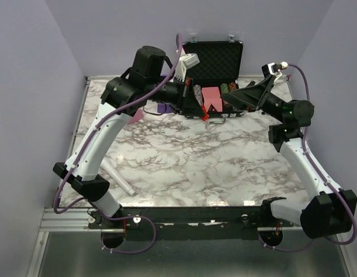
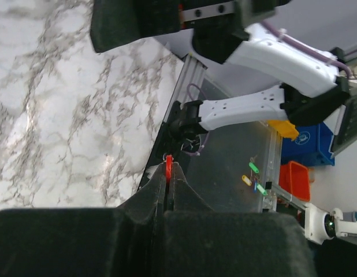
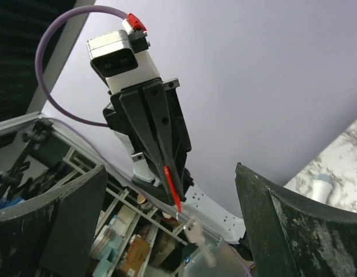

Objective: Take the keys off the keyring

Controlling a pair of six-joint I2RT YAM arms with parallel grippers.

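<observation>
My left gripper (image 1: 200, 109) is shut on the red keyring tag (image 1: 205, 115) and holds it in the air in front of the open case. In the left wrist view the tag (image 2: 168, 167) sticks out edge-on past the shut fingertips (image 2: 177, 176). In the right wrist view the tag (image 3: 173, 187) hangs from the left gripper's jaws, with a thin metal ring (image 3: 179, 214) and a blurred silvery key (image 3: 197, 232) dangling below it. My right gripper (image 3: 170, 173) is wide open, its fingers still short of the tag, touching nothing. It sits just right of the tag in the top view (image 1: 227, 105).
An open black case (image 1: 216, 57) stands at the table's back edge, with a pink block (image 1: 211, 97) in it. A white tube (image 1: 119, 176) lies on the marble table (image 1: 196, 161) at the front left. The tube also shows in the right wrist view (image 3: 320, 187).
</observation>
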